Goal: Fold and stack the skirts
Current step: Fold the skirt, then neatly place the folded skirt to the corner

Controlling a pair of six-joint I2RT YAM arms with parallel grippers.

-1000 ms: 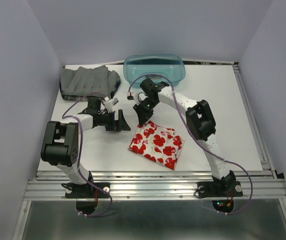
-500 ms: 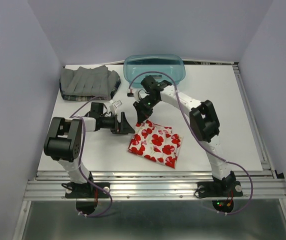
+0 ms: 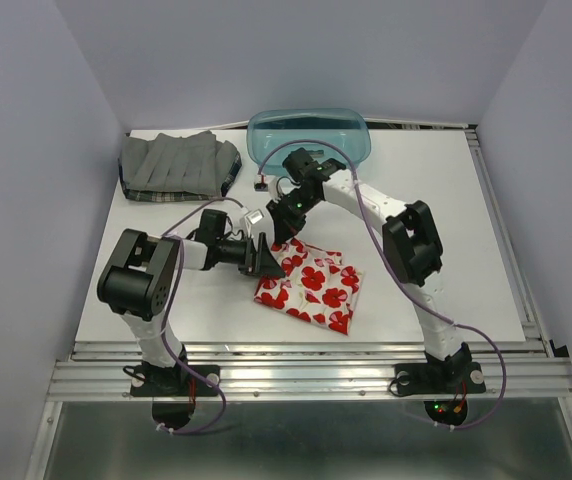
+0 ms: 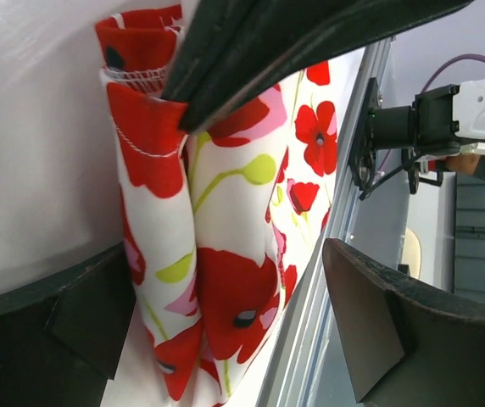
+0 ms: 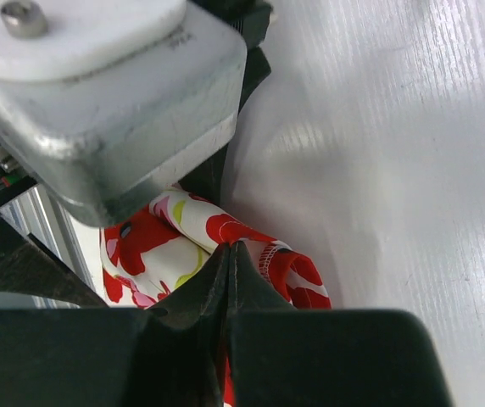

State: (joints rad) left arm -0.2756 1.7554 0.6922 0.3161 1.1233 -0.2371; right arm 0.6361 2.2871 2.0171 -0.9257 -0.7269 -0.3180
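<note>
The right fingers (image 5: pixel 229 280) are pressed together on the far corner of the red-print skirt (image 3: pixel 311 290), the hemmed edge of the cloth caught at their tips and bunched up off the table (image 3: pixel 446 220). The left fingers (image 3: pixel 263 258) stand wide apart, just beside that pinch at the skirt's 10 o'clock corner. In the left wrist view the rolled, folded edge of the cloth runs through the gap between them, and whether it touches either finger I cannot tell. The rest of this skirt lies folded and flat a little toward 6 o'clock of the table's centre. At 10 o'clock on the table the grey pleated skirt (image 3: pixel 176 163) lies folded on the plaid skirt (image 3: pixel 230 178), which shows only along the stack's near and right edges. A teal basket (image 3: pixel 266 150) sits at 12 o'clock, apart from both.
</note>
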